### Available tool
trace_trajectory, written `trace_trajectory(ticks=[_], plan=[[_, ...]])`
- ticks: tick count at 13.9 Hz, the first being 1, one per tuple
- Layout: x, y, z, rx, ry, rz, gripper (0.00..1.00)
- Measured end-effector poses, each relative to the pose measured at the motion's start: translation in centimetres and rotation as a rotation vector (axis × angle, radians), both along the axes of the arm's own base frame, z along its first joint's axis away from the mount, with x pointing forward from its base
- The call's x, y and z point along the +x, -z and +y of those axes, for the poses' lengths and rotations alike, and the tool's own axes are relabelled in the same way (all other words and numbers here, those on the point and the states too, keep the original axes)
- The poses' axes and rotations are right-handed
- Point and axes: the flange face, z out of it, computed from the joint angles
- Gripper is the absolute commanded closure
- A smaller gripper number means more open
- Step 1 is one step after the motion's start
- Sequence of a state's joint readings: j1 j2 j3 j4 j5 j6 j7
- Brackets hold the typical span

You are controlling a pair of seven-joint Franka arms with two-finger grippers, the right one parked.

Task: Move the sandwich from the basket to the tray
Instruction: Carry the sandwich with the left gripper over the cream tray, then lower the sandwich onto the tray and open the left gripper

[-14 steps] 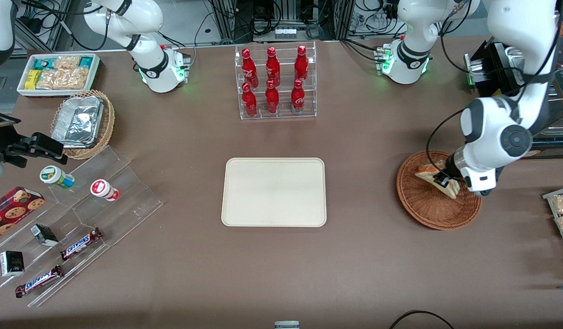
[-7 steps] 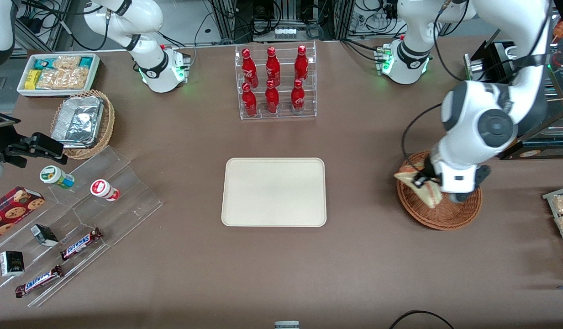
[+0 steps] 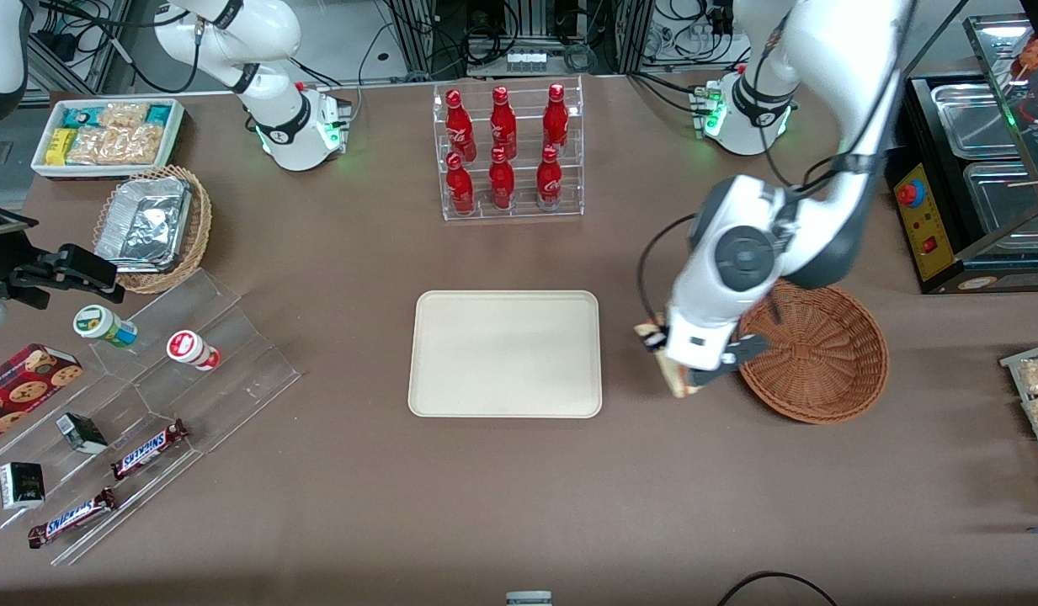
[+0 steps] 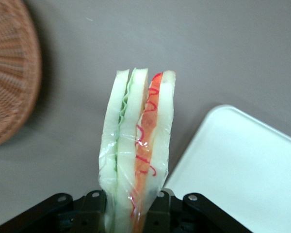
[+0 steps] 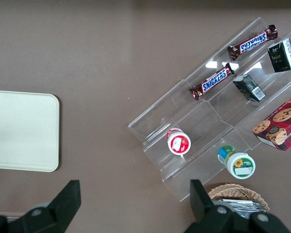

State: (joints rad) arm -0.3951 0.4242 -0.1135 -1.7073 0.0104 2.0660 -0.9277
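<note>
From the front, the tool (image 3: 668, 364) hangs above the bare desk (image 3: 485, 505), between the basket (image 3: 813, 353) and the tray (image 3: 505, 353). It grips the sandwich (image 3: 672, 374), which is up in the air, out of the basket and not yet over the tray. The basket sits just beside the tool, toward the working arm's end of the desk, and it looks empty. The tray lies near the tool, toward the parked arm's end, and nothing is on it. The path from the tool to the tray looks open. A clear rack of red bottles (image 3: 506, 151) stands well apart from the tool, farther from the camera, so it should not get in the way. A clear stand with candy bars (image 3: 148, 446) and a foil container (image 3: 144, 223) in a light basket are much farther off, past the tray.

In the left wrist view, the tool (image 4: 132, 208) pinches the low end of the sandwich (image 4: 136, 155), and the rest sticks out free. It is wrapped in thin clear film. The tray's edge (image 4: 242, 165) is close by, and the basket's rim (image 4: 14, 73) is near too.

I think the sandwich could slip, since the film is smooth and only one end is held. It could also fall short of the tray if let go too soon.

The right wrist view shows one end of the tray (image 5: 22, 131) and the clear stand (image 5: 208, 121) with its snacks.
</note>
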Motion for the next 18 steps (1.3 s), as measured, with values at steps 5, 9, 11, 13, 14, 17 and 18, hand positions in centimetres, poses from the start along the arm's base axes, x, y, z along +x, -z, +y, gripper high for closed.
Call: trace_trajectory(ticks=[5,9,11,13,14,17,18], plan=[[-3.3,8.8,-11.0,-0.003,0.184,0.013,0.84],[-5.2,9.9,-14.2,-0.003,0.306,0.009,0.80],[-5.6,10.0,-14.6,-0.005,0.338,0.007,0.80],[-5.8,10.7,-14.8,0.000,0.350,0.009,0.77],[-5.8,11.1,-14.8,0.002,0.351,0.013,0.74],[-5.9,12.4,-14.7,0.004,0.353,0.018,0.53],[-5.8,12.6,-14.8,-0.001,0.353,0.010,0.47]])
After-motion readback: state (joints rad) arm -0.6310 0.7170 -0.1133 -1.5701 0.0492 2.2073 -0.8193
